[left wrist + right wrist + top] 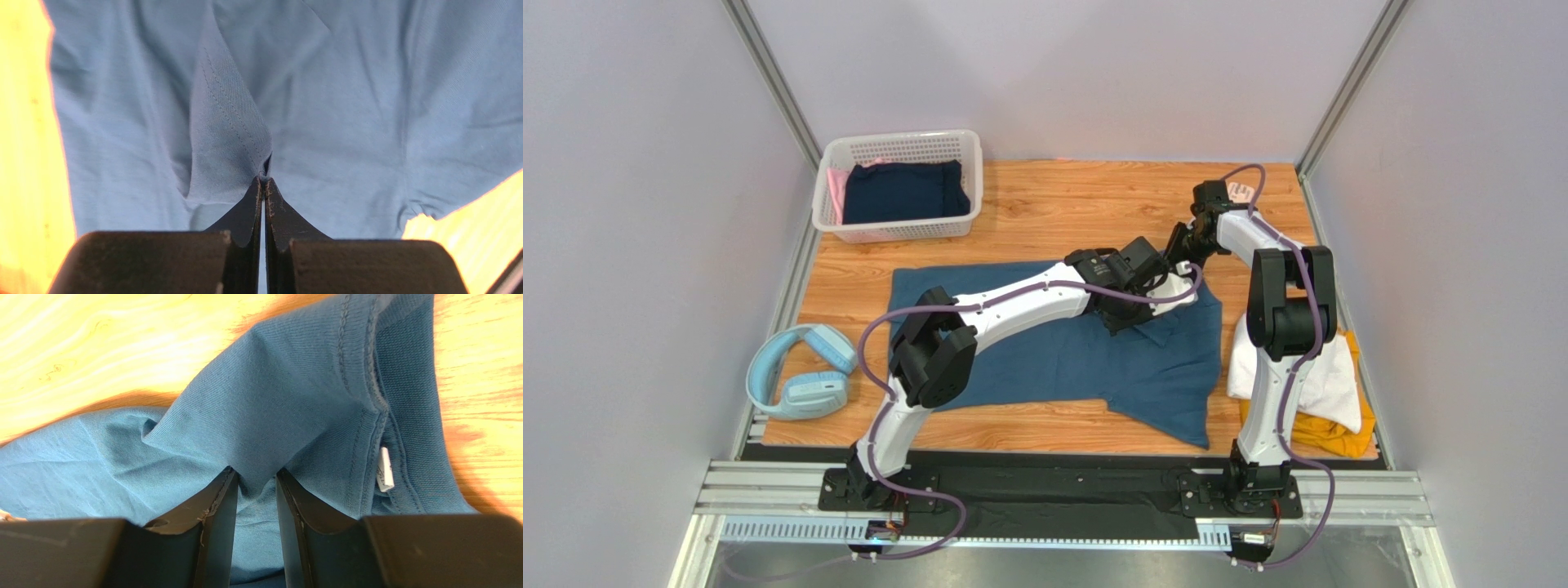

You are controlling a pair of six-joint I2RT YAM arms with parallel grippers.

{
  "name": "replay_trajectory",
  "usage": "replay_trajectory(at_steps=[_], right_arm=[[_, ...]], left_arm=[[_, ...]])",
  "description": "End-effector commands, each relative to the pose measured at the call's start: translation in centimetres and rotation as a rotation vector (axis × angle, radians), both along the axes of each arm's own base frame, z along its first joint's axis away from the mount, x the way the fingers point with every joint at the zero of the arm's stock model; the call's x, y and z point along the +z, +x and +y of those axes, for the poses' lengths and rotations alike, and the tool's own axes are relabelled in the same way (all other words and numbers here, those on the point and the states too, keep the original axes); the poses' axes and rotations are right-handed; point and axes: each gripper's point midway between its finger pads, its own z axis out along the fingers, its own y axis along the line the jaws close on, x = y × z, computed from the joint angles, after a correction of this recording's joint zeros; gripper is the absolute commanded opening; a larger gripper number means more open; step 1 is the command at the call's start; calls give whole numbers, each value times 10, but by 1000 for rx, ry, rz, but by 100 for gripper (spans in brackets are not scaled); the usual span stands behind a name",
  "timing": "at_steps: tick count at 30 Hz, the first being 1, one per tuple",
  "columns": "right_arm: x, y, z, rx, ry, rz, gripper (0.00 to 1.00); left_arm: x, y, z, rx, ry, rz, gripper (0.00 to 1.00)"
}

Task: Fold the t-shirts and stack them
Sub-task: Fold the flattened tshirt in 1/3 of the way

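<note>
A large teal-blue t-shirt point(1051, 355) lies spread across the middle of the wooden table. My left gripper point(1136, 309) reaches over it toward the far right; in the left wrist view the left gripper point(264, 182) is shut on a raised, stitched fold of the shirt point(227, 122). My right gripper point(1181, 272) comes down at the shirt's far right corner. In the right wrist view the right gripper point(256, 474) pinches a bunched ridge of teal cloth point(276, 410) beside the collar and its white label point(384, 468). A folded white t-shirt point(1333, 380) rests on a mustard-yellow one point(1342, 436) at the right.
A white lattice basket point(891, 228) stands at the back left with a dark navy garment point(906, 191) and something pink point(837, 190) inside. Pale-blue headphones point(799, 374) lie at the table's left edge. Metal frame posts and grey walls close in both sides.
</note>
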Motion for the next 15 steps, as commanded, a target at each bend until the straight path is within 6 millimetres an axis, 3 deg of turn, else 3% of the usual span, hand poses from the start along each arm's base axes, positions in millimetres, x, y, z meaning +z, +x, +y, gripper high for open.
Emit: replay_trajectory(at_steps=[1, 8, 15], right_arm=[[-26, -9, -6, -11, -42, 59, 35], [-26, -10, -6, -10, -45, 62, 35], [-25, -9, -6, -12, -50, 63, 35]], left_arm=[[20, -23, 5, -39, -26, 28, 0], [17, -47, 13, -95, -23, 108, 0], [-5, -82, 46, -233, 26, 184, 0]])
